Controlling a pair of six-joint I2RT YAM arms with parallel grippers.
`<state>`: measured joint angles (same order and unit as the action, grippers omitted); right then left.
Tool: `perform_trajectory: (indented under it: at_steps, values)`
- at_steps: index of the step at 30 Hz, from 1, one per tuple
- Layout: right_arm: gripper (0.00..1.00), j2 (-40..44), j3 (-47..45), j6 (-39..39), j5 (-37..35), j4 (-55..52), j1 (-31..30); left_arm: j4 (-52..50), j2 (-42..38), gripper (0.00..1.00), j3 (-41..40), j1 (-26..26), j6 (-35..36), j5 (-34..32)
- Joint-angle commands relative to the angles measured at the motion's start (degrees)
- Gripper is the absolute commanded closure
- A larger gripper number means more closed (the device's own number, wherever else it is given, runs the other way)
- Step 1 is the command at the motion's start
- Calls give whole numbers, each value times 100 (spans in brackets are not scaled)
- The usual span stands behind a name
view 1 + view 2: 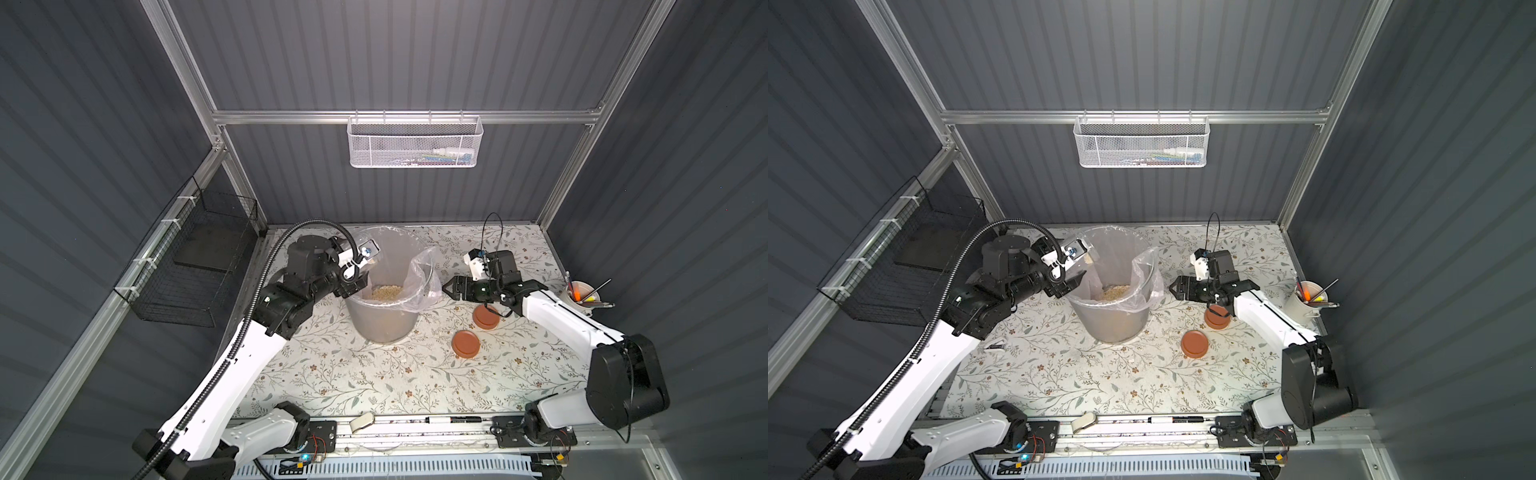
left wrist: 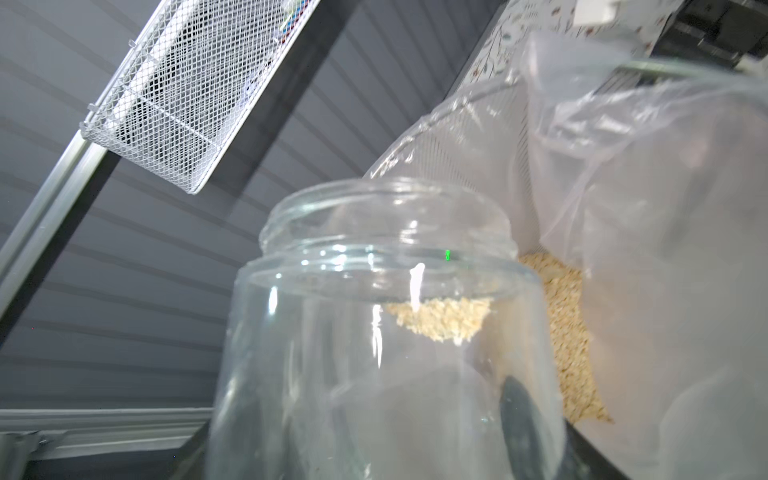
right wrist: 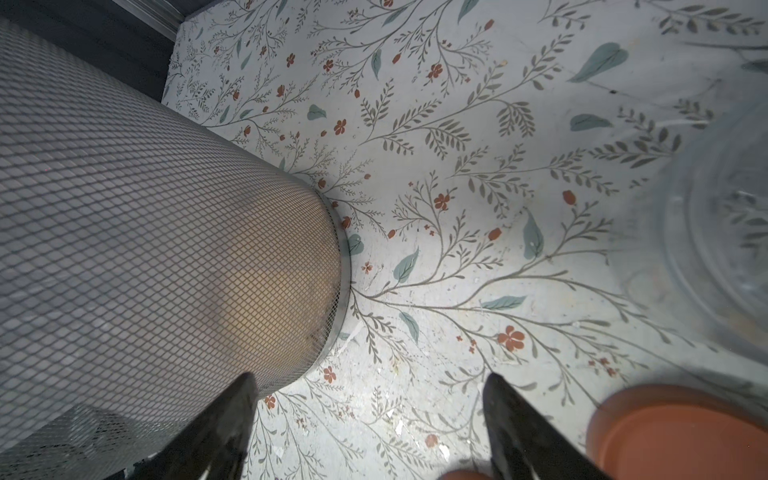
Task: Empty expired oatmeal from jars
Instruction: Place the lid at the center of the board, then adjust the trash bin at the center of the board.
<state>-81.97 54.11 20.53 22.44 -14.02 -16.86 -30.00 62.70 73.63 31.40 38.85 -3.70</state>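
Observation:
My left gripper (image 1: 355, 285) is shut on a clear lidless jar (image 2: 386, 332), held tilted over the rim of the grey mesh bin (image 1: 384, 326); one dark finger (image 2: 519, 419) shows through the glass. A small clump of oatmeal (image 2: 440, 318) clings inside the jar's shoulder. More oatmeal (image 1: 386, 292) lies in the bin's clear liner. My right gripper (image 3: 374, 399) hangs open and empty over the table, right of the bin, in both top views (image 1: 1173, 286). Another clear jar (image 3: 723, 232) shows blurred beside it. Two terracotta lids (image 1: 466, 343) (image 1: 485, 318) lie on the table.
A white cup with pens (image 1: 582, 295) stands at the table's right edge. A white mesh basket (image 1: 415, 141) hangs on the back wall, and a black wire basket (image 1: 195, 266) on the left wall. A marker (image 1: 449, 419) lies on the front rail.

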Motion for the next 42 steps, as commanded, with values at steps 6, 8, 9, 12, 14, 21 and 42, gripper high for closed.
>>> perform_trajectory:
  at_steps: [6, 8, 9, 12, 14, 21, 42]
  values:
    - [16, 177, -23, -173, -450, -300, 10, 2685, -1170, 100, -1333, -55, -1564, 545]
    - [16, 200, -6, -265, -571, -369, 8, 3430, -1581, 100, -1946, -64, -2069, 240]
    - [16, 204, 2, -299, -605, -381, 16, 3728, -1738, 100, -2235, -69, -2285, 91]
    - [16, 141, 89, -394, -655, -459, 19, 4289, -2408, 100, -3057, -65, -2830, -400]
    - [16, 105, 147, -461, -663, -503, 19, 4374, -3042, 100, -3458, -65, -2957, -557]
    - [16, -23, 512, -798, -788, -792, 16, 2966, -4618, 100, -3343, -63, -2739, -640]
    - [14, 996, 1002, -996, -916, -1557, 35, 4290, -4810, 100, -6370, -63, -3695, -383]
